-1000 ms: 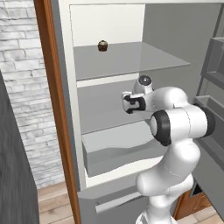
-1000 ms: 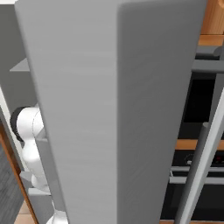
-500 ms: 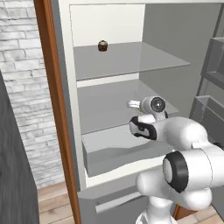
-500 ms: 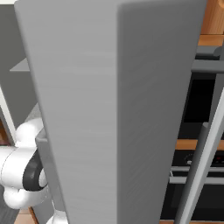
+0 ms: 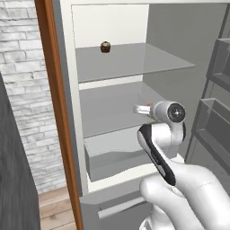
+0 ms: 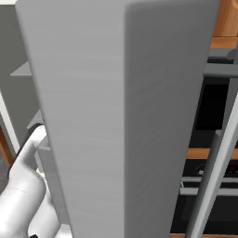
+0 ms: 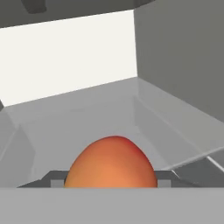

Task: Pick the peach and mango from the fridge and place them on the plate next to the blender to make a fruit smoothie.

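Reddish-orange peach [image 7: 111, 162] sits clamped between the jaws, inside the fridge [image 5: 112, 63].

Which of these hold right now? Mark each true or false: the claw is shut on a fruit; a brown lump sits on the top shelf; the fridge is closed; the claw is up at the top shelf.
1. The claw is shut on an orange-red fruit. True.
2. A small dark brown lump sits on the top shelf. True.
3. The fridge is closed. False: it stands open, with its shelves and grey drawer in view.
4. The claw is up at the top shelf. False: it is lower, over the middle shelf.
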Controlling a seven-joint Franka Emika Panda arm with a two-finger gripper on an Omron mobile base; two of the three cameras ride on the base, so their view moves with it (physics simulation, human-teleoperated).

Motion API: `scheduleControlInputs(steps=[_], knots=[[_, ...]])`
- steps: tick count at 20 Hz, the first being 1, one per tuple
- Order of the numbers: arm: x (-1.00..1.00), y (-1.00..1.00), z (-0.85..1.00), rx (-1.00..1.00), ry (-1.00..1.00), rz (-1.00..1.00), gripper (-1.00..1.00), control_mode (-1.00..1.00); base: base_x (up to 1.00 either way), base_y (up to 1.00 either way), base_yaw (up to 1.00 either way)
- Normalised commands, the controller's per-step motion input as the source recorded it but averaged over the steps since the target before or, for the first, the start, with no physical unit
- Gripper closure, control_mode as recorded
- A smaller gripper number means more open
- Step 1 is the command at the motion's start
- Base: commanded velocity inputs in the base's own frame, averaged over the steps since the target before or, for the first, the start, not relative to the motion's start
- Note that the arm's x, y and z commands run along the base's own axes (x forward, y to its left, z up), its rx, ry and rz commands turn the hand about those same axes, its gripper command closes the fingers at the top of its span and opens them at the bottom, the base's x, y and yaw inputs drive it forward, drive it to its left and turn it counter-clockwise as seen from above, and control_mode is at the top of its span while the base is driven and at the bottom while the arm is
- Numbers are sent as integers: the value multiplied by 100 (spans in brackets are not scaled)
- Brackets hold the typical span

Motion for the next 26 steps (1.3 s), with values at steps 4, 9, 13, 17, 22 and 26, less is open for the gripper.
scheduleControlInputs(steps=[4,9,13,17,22,26], knots=[[-100,20,92,0,35,12,100,-100,0,0,0],[-100,19,39,0,48,14,100,-100,0,0,0],[-100,1,0,-3,-7,1,100,-100,0,0,0],[-74,2,2,-4,-28,1,100,-100,0,0,0],[0,0,0,0,0,0,100,100,-38,6,-2],[0,0,0,0,0,0,100,100,-100,11,-7]])
